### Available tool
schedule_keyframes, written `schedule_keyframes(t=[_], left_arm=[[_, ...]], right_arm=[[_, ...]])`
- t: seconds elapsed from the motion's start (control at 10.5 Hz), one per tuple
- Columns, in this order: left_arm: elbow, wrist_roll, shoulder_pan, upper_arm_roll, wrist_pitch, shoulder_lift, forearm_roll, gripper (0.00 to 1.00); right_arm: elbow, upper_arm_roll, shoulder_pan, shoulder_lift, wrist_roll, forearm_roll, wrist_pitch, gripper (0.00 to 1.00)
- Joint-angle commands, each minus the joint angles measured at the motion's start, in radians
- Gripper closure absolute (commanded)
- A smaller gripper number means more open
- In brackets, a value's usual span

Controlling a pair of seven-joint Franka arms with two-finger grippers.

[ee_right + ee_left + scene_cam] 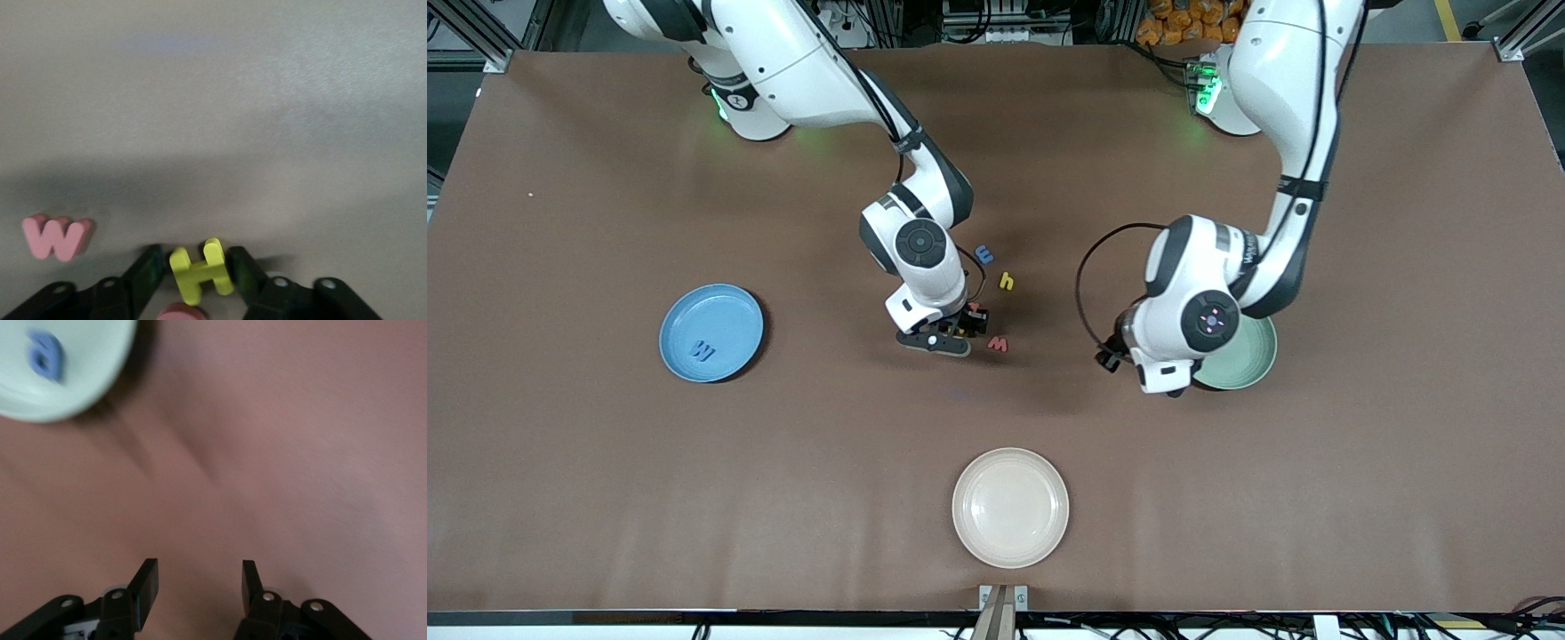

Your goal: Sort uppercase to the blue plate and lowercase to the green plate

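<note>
Right wrist view: you see the yellow H (201, 271) standing between the right gripper (197, 273) fingers, both pads closing toward its sides; the front view hides that letter under the wrist.
Right gripper: closing on the yellow H, low over the table (605, 498) at mid-table, just beside the red w (998, 344).
H orientation: its two bars run away from the wrist camera, tilted slightly; the crossbar spans between the pads.
Red w: flat on the table, apart from the gripper, toward the left arm's end of it.
Red piece: a pink-red edge (180, 311) shows just under the H; you cannot tell which letter.
Left wrist view: you see a blue a (45, 355) lying in the green plate (93, 373); the front view hides it under the arm.
Left gripper: spread and empty (200, 583), over bare table beside the green plate.
Blue plate: (734, 307) toward the right arm's end, holding the blue M (703, 352).
Loose letters: blue E-shaped letter (984, 254) and yellow h (1007, 282), farther from the front camera than the red w.
Cream plate: (1049, 471) nearest the front camera.
</note>
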Motion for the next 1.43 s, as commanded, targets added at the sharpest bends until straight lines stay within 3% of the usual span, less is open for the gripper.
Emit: schedule_keyframes(t=[0.0,0.29,0.48,0.67,0.76,1.05,1.33], left_arm=[[0.031,-0.142,-0.044,0.005,0.127,0.062,-0.079,0.41],[0.043,-0.179,-0.068,0.003,0.212,0.081,-0.173,0.41],[0.089,-0.184,-0.079,0.005,0.217,0.105,-0.255,0.4],[0.103,-0.256,-0.123,0.014,0.288,0.14,-0.252,0.34],[0.107,-0.274,-0.149,0.017,0.333,0.16,-0.229,0.31],[0.159,-0.413,-0.191,0.013,0.349,0.187,-0.01,0.3],[0.207,-0.426,-0.225,0.017,0.34,0.219,0.096,0.3]], right_arm=[[-0.015,-0.006,0.011,0.007,0.024,-0.006,0.002,1.0],[-0.015,-0.011,-0.013,-0.023,0.02,-0.006,-0.012,1.0],[-0.013,-0.011,-0.097,-0.052,-0.026,-0.008,-0.021,1.0],[-0.012,-0.011,-0.212,-0.077,-0.121,-0.009,-0.05,1.0],[-0.012,-0.014,-0.276,-0.095,-0.178,-0.011,-0.07,1.0],[-0.019,-0.038,-0.477,-0.163,-0.354,-0.012,-0.21,1.0],[-0.128,-0.043,-0.636,-0.242,-0.474,-0.014,-0.222,1.0]])
